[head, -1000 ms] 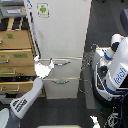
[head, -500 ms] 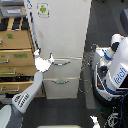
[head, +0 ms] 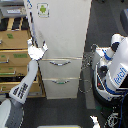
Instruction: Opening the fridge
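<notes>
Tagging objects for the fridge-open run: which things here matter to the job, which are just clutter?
Job: fridge; gripper at the upper door's edge, exterior view's left.
Clutter: tan wooden cabinet; second white robot; cables.

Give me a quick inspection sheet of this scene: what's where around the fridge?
Surface: dark floor, cables seen lying on it.
Job's things: white fridge, upper door looks closed; two lower drawers shut.
Clutter: tan cabinet at the exterior view's left.
Grippers: gripper at the fridge door's left edge; open or shut cannot be told.
Cables: dark loops beside the fridge.
Surroundings: white and blue machine at the exterior view's right.
</notes>
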Robot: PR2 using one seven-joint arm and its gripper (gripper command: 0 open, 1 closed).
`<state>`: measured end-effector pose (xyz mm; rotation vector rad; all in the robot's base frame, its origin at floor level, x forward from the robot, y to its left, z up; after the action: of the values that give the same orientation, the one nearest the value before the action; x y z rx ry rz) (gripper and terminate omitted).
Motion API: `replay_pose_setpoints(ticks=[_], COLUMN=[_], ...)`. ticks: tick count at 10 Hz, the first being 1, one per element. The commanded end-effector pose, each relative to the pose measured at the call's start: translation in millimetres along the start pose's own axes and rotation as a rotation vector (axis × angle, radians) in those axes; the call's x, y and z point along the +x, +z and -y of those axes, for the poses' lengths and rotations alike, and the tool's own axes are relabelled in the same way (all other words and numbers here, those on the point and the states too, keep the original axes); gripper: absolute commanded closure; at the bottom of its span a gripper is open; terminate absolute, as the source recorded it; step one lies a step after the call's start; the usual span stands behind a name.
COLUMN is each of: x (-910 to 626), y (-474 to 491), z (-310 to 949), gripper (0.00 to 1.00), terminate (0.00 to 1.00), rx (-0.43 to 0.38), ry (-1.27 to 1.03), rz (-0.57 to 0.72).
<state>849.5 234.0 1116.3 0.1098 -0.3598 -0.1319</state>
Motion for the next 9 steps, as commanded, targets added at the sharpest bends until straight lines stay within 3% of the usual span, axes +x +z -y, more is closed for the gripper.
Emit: replay_pose_setpoints(ticks=[1, 3, 7, 9], x=[29.3, 33.2, 53.1, 60.8], y=[-12.5, -20.0, -49.7, -52.4], z=[-46.0, -45.9, -52.6, -55.5], gripper=[0.00, 0.00, 0.00, 0.00], terminate=[0.00, 0.00, 0.00, 0.00], rx=[0.005, -0.023, -0.233, -0.235], ry=[0.021, 0.007, 0.059, 0.098], rz=[0.008, -0.008, -0.169, -0.175])
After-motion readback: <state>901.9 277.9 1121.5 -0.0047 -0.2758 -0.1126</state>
